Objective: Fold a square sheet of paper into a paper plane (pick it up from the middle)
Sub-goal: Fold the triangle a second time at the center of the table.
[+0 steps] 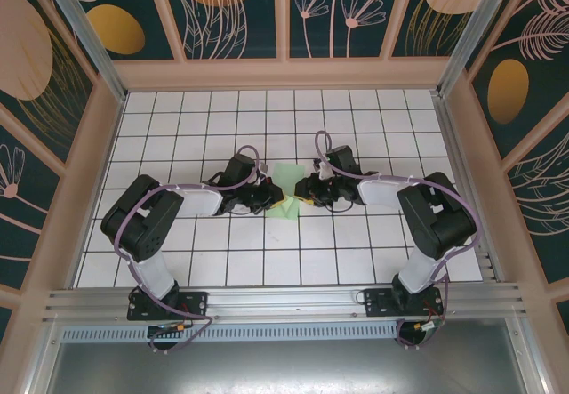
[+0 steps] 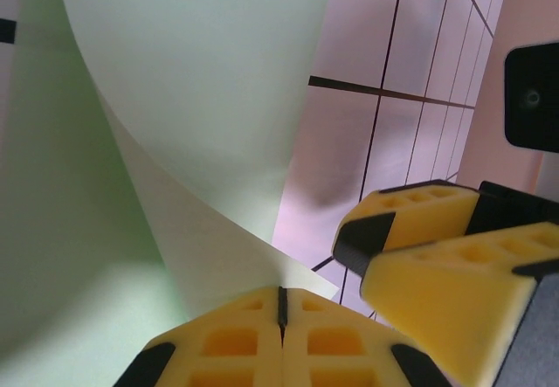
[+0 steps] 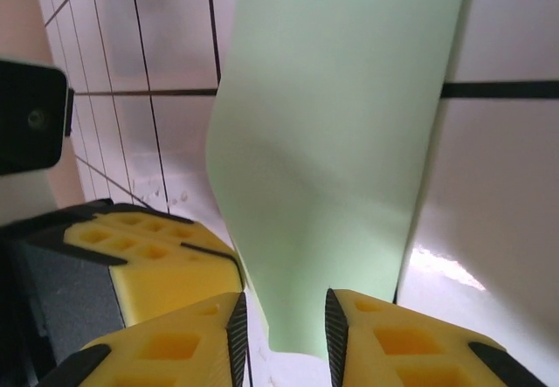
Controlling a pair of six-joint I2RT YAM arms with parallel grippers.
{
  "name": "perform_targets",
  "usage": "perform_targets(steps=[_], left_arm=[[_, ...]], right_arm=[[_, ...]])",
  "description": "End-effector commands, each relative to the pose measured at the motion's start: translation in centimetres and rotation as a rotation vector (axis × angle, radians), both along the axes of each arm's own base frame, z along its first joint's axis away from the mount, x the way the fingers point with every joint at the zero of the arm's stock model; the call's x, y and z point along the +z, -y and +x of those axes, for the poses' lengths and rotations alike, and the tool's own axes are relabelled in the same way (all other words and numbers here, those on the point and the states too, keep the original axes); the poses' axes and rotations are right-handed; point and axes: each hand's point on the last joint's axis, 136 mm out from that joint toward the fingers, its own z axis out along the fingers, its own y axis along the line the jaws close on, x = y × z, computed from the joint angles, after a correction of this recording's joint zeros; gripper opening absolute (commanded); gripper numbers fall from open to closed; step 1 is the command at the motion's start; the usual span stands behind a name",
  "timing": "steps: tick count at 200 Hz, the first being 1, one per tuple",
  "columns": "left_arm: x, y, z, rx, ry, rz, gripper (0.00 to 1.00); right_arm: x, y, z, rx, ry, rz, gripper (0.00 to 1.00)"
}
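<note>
Pale mint-green square paper sheet (image 1: 288,183) at centre of white grid-tiled bench (image 1: 267,261), between 2 arms, curled up off tiles. Left fingers (image 2: 229,343) pressed fully together, pinching sheet edge. Right fingers (image 3: 395,343) parted, narrow gap; sheet's end sits in gap, unclamped. Both finger pairs close together.
</note>
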Motion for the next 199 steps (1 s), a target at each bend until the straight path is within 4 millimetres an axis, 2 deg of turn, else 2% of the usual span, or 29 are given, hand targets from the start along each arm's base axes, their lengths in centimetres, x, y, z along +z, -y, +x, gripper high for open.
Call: perform_targets(steps=[1, 48, 106, 166, 199], left_arm=[[-0.4, -0.3, 0.3, 0.005, 0.01, 0.015, 0.06], [-0.2, -0.2, 0.3, 0.005, 0.013, 0.013, 0.05], [-0.1, -0.2, 0.4, 0.004, 0.015, 0.011, 0.04], [-0.3, -0.2, 0.4, 0.005, 0.012, 0.015, 0.04], [-0.3, -0.2, 0.4, 0.007, 0.011, 0.015, 0.03]], right_arm=[[1.4, -1.2, 0.0, 0.035, 0.041, 0.069, 0.34], [0.7, -1.9, -0.1, 0.052, 0.026, 0.074, 0.3], [-0.6, -1.7, -0.2, 0.052, 0.0, 0.046, 0.29], [-1.2, -1.3, -0.1, 0.043, 0.005, 0.023, 0.37], [-0.9, -2.4, -0.9, 0.08, -0.003, 0.065, 0.27]])
